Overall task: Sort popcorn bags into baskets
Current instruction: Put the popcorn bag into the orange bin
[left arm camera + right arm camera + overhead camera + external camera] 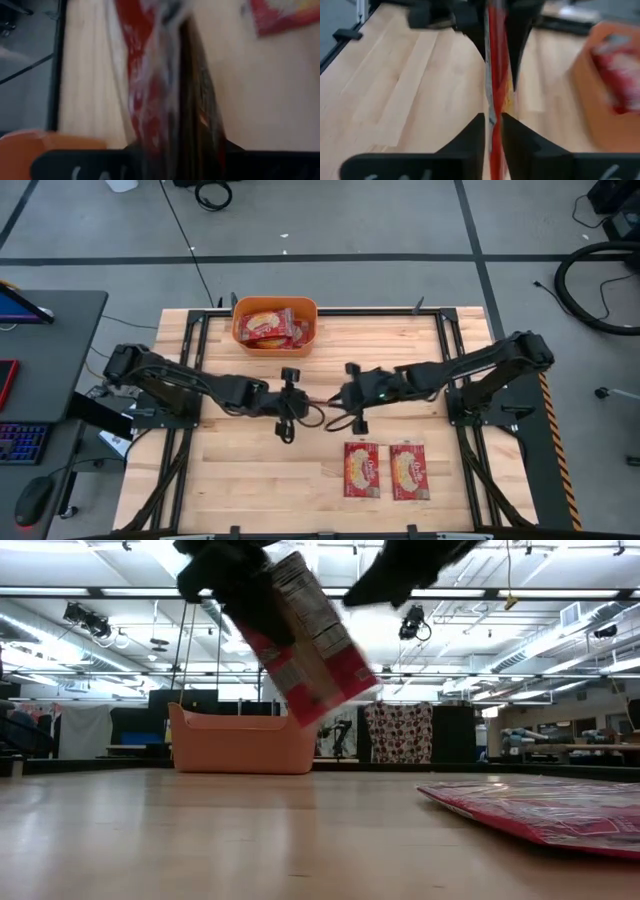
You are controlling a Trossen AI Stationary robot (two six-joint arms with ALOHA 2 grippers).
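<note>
Table (pixel 250 470) of pale wood planks, dark rails at edges — grey floor around, ceiling lights in low view. Orange basket (pixel 275 323) at far edge, red packets inside. Two popcorn bags (pixel 386 470) flat on near right, long axes running near-to-far. Held bag (pixel 312 635) mid-air over table centre, edge-on, long axis tilted. Left gripper (pixel 297 401) and right gripper (pixel 345 398) met at centre, left pinching held bag, right letting go.
</note>
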